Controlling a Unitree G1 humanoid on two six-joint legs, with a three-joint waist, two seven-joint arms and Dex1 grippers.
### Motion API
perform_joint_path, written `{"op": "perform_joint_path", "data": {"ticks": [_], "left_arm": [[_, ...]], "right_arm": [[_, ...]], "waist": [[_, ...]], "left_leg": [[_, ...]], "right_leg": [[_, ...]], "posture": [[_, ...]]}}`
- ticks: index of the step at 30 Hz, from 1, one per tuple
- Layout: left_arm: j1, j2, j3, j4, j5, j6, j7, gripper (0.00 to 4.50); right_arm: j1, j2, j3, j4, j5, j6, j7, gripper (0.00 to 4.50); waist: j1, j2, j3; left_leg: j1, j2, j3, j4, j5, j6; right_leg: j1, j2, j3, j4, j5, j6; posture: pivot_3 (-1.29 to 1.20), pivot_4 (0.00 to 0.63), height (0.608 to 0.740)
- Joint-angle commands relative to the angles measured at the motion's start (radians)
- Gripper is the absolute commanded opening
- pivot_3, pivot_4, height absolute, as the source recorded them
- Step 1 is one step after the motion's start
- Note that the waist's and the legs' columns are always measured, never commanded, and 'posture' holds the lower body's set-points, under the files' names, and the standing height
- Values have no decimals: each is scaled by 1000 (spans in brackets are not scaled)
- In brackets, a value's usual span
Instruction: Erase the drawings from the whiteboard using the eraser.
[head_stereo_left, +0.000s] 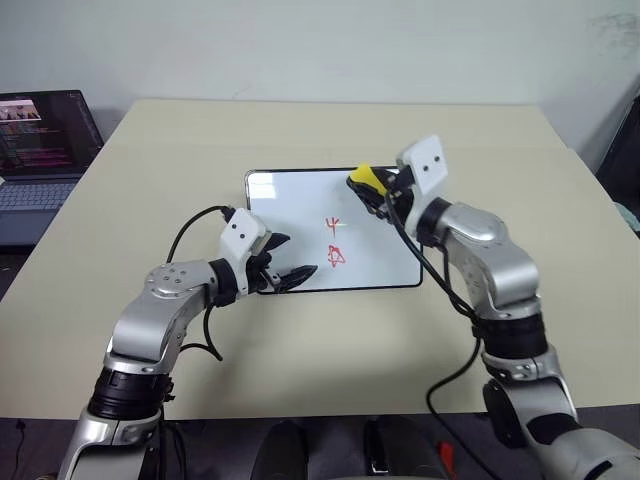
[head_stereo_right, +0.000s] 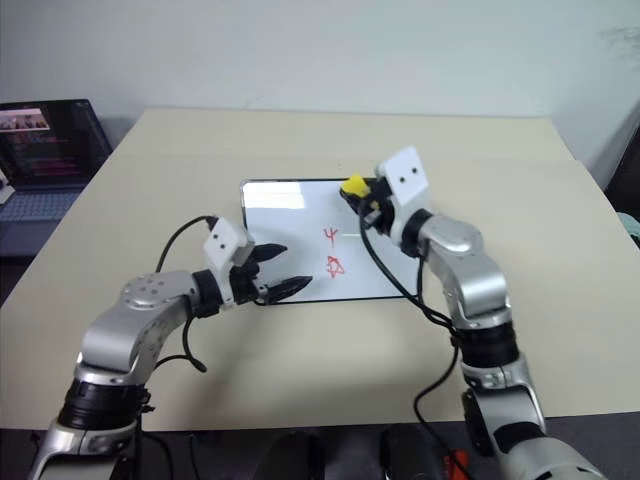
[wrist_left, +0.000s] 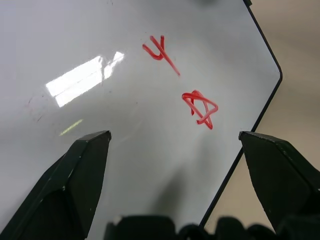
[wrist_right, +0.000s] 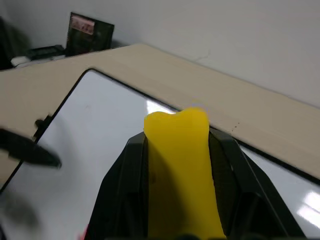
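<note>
I'm seeing my right gripper (head_stereo_left: 372, 188) clamping the eraser (head_stereo_left: 365, 178) above the whiteboard (head_stereo_left: 290, 215); drawings (head_stereo_left: 336, 243) are sitting on it, left gripper (head_stereo_left: 288, 261) gaping, empty.

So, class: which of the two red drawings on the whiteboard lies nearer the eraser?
The cross-like sign; the star-like scribble sits farther from the yellow eraser.

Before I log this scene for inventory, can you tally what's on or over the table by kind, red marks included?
Whiteboard: 1
Eraser, yellow, held by the right gripper: 1
Red drawings on the board: 2
Laptop beside the table: 1
Grippers, counting the left gripper with open fingers: 2
Total: 7
</note>
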Motion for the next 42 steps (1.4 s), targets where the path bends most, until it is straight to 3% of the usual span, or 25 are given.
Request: {"op": "perform_joint_path", "data": {"ticks": [1, 4, 12, 30, 42], "left_arm": [[28, 31, 54, -43, -18, -14, -1, 4500], [46, 40, 73, -46, -26, -31, -6, 4500], [43, 49, 86, -42, -33, -40, -13, 4500], [107, 44, 161, -187, -130, 88, 103, 4500], [118, 94, 103, -187, -113, 109, 84, 4500]], "right_arm": [[94, -76, -1, -162, 62, 22, 72, 1301], [176, -123, 4, -212, 67, 7, 79, 1301], [303, -243, 158, -192, -132, -211, 50, 1301], [261, -105, 183, -155, -151, -274, 9, 1301], [-11, 24, 268, 140, -328, -357, -126, 1301]], "waist": [[0, 0, 0], [-4, 0, 0], [-5, 0, 0], [-4, -1, 0], [-5, -1, 0]], "left_leg": [[0, 0, 0, 0, 0, 0], [1, 0, 0, 1, 0, 1], [3, -1, 1, 1, 0, 1], [3, 0, 1, 1, 0, 0], [4, -1, 1, 1, 0, 0]], "right_leg": [[0, 0, 0, 0, 0, 0], [0, -1, 0, 1, 0, 0], [1, 3, 1, 2, -2, 3], [1, 3, 1, 2, 0, 1], [1, 3, 1, 3, 0, 0]], "posture": [[0, 150, 740], [0, 150, 740], [0, 150, 740], [0, 150, 740], [0, 150, 740]]}}
